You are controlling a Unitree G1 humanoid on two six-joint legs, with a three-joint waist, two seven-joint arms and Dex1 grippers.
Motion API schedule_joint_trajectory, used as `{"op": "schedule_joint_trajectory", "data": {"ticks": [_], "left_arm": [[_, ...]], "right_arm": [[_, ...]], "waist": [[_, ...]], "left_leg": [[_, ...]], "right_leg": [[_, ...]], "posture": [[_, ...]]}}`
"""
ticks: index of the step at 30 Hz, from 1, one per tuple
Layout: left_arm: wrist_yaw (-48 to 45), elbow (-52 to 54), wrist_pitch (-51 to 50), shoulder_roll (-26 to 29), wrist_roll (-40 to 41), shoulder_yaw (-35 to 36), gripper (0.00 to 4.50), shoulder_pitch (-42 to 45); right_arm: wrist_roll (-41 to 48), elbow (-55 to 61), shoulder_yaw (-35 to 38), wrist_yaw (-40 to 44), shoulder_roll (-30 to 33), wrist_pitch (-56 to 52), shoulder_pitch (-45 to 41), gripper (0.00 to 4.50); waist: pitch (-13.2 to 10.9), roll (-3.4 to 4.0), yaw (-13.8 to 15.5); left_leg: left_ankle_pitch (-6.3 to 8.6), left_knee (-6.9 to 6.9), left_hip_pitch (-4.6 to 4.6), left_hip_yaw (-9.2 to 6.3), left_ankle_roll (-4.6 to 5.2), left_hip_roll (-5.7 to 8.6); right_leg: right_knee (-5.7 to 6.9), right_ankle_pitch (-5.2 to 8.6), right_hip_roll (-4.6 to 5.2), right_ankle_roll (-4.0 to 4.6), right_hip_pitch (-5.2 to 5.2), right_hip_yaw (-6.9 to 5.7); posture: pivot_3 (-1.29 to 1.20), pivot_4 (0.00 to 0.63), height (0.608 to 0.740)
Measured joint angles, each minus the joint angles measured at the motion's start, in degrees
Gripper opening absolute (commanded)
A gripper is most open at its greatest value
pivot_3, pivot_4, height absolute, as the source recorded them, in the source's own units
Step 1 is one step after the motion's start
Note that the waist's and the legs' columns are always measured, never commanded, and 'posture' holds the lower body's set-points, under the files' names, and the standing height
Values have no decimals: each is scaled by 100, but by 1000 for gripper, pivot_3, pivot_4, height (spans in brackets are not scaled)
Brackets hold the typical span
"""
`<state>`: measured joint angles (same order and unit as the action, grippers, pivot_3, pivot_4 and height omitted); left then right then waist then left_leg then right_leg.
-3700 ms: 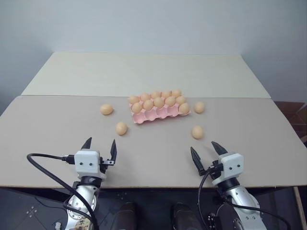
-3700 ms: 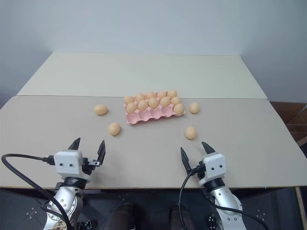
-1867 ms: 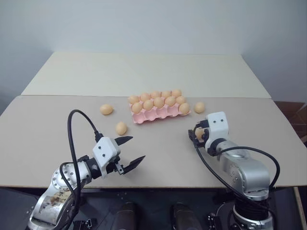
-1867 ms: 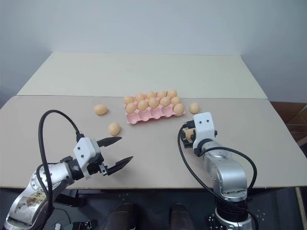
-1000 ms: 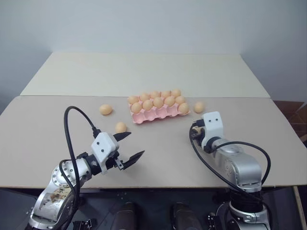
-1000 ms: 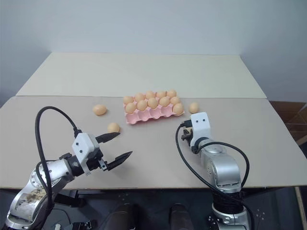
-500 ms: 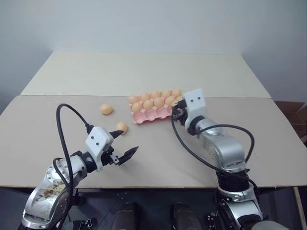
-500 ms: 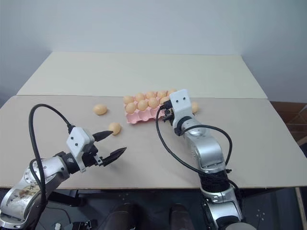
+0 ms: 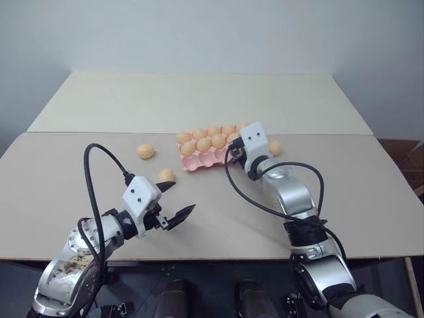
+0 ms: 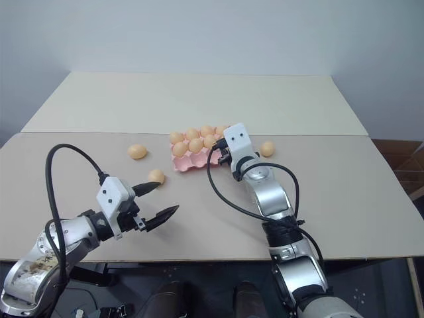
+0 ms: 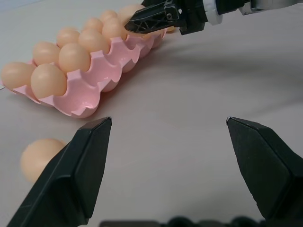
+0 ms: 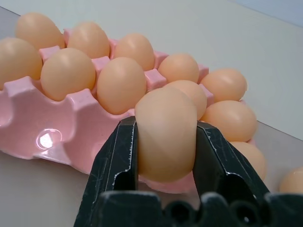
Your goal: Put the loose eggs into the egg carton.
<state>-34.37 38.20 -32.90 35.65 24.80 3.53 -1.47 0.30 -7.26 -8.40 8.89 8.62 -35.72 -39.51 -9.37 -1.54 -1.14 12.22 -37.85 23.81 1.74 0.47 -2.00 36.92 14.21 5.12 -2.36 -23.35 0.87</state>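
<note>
The right gripper (image 12: 166, 142) pinches a smooth, fragile egg (image 12: 165, 132) across its middle, near the egg carton's (image 12: 80, 137) right end.

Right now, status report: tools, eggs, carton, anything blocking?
Right tool shut on an egg, over the carton's near row. Left tool open, empty, beside a loose egg. Nothing blocking.

One pink egg carton (image 9: 199, 161) sits on the desk (image 9: 371, 199). Three loose eggs lie around the carton: two off its left end (image 9: 146, 151) (image 9: 166, 175) and one off its right end (image 9: 275, 148). A fourth egg (image 12: 165, 134) is clamped in the right gripper (image 12: 165, 156) at the carton's near edge.
</note>
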Motion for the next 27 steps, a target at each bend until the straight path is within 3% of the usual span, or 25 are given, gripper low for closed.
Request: {"op": "schedule_joint_trajectory", "data": {"ticks": [9, 17, 22, 27], "left_arm": [[11, -2, 1, -7, -1, -1, 4191, 60], [12, -20, 3, -6, -7, -1, 4191, 76], [12, -23, 7, -7, -8, 0, 4191, 76], [72, -21, 21, -66, -1, 28, 4191, 22]], "right_arm": [[-106, -186, 5, 50, -2, 93, 0, 1361], [-125, -186, 25, 50, -28, 94, 0, 3988], [-36, 127, 169, 59, -66, 92, 24, 3988], [334, 1575, 520, 254, 25, 30, 466, 3988]], "waist": [[0, 0, 0], [0, 1, 0], [-2, 2, 2], [-2, 2, 41]], "left_leg": [[0, 0, 0, 0, 0, 0], [0, 0, 0, 0, 0, 0], [0, 1, 2, -1, 0, 0], [0, 3, 4, -3, 0, 0]], "right_leg": [[1, 0, 0, 0, -1, 0], [0, 0, 1, 0, -1, 0], [1, 0, 1, 0, -3, 1], [-3, 1, 4, -2, -1, -4]], "posture": [[0, 150, 740], [0, 150, 740], [0, 150, 740], [0, 150, 740]]}}
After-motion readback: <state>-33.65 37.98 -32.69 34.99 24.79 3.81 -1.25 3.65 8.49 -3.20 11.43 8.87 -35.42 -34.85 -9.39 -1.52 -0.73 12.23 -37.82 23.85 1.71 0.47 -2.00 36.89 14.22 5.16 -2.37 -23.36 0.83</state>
